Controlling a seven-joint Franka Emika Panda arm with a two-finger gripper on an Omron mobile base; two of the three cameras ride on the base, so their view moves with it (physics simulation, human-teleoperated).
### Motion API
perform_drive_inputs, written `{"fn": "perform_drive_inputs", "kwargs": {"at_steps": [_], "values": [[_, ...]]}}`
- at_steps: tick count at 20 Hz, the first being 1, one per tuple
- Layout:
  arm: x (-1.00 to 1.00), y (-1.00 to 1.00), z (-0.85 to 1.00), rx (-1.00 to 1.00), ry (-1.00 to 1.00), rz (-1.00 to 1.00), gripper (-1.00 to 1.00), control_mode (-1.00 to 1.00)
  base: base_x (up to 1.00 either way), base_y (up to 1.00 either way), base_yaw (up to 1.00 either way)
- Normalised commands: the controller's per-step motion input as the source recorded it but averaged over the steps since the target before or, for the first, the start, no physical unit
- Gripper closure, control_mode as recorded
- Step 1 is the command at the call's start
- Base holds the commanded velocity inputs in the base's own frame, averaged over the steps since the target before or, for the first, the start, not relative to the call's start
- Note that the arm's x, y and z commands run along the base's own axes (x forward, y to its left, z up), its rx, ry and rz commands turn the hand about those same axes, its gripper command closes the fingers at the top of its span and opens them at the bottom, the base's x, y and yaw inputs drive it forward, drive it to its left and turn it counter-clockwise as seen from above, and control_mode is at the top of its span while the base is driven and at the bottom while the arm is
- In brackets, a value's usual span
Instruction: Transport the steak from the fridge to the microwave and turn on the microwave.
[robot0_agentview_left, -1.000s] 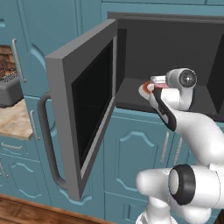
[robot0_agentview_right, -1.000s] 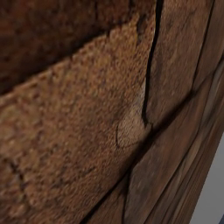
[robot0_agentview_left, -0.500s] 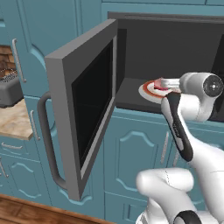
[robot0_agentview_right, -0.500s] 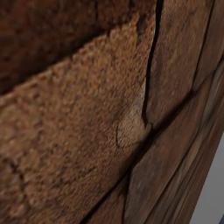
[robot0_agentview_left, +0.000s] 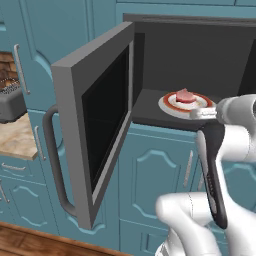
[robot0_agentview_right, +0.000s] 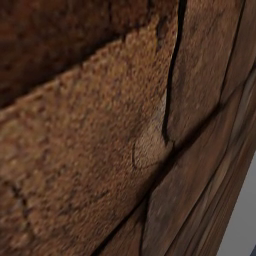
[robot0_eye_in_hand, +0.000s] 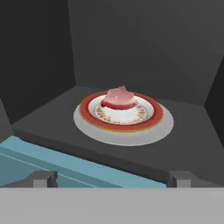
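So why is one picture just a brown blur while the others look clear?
The right base view sits very close to a brown brick wall, so it looks coarse and smeared. The hand view shows the steak crisply inside the dim microwave; the left base view is evenly lit.

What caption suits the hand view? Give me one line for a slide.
Steak resting on a red-rimmed plate inside the open microwave, seen past the robot's open, empty fingers.

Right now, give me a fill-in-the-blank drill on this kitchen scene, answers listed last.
1. The small red-pink steak lies on a round red-rimmed ____.
2. The plate sits inside the grey built-in ____.
3. The microwave's dark glass door stands ____.
4. The end effector, outside the microwave, has its fingers ____.

Answers: plate; microwave; open; open
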Motion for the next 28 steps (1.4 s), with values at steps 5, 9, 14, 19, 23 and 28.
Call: {"fn": "perform_drive_inputs", "kwargs": {"at_steps": [5,9,14,19,23,28], "values": [[-0.97,0.21,-0.23,0.00,0.01,0.03,-1.00,-1.00,0.00,0.00,0.00],[-0.83,0.24,-0.41,-0.02,0.00,0.04,-1.00,-1.00,0.00,0.00,0.00],[-0.71,0.37,-0.44,-0.06,0.02,0.04,-1.00,-1.00,0.00,0.00,0.00],[-0.48,0.57,-0.47,-0.13,0.01,0.03,-1.00,-1.00,0.00,0.00,0.00],[-0.44,0.33,-0.27,-0.10,-0.01,0.11,-1.00,-1.00,0.00,0.00,0.00],[-0.45,0.34,-0.33,-0.10,-0.01,0.20,-1.00,-1.00,0.00,0.00,0.00]]}}
